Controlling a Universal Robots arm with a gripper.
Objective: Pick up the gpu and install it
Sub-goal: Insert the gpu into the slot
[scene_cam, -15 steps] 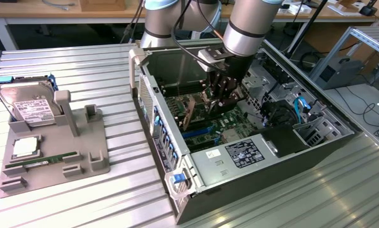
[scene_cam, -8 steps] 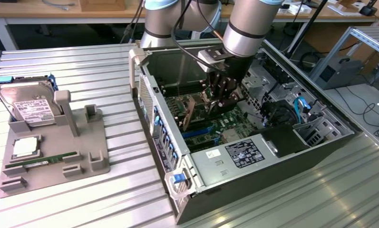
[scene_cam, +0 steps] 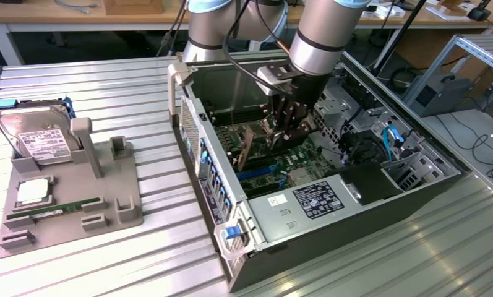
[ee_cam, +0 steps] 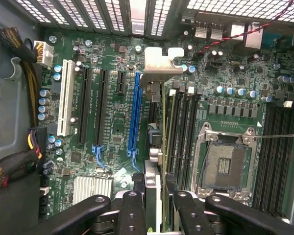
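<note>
Holding the gpu (ee_cam: 162, 127), are you?

Yes. My claw (ee_cam: 159, 215) pinches it from both sides, one black finger (ee_cam: 132, 210) on each face, so I look along its thin edge.

Where is it?

Inside the open computer case (scene_cam: 345, 241), standing upright over the green motherboard (ee_cam: 115, 132). Its silver bracket (ee_cam: 159, 61) points toward the vented back wall. From my wrist, the edge runs between the long blue slot (ee_cam: 135, 112) and the black memory slots (ee_cam: 183, 132). I cannot tell whether it touches the board.

And from outside?

My claw (scene_cam: 283, 127) hangs down in the case with the gpu (scene_cam: 248, 147) under it. On the bench (scene_cam: 90, 80), well apart, a grey tray (scene_cam: 106, 185) carries a hard drive (scene_cam: 40, 139) and a memory stick (scene_cam: 52, 211).
</note>
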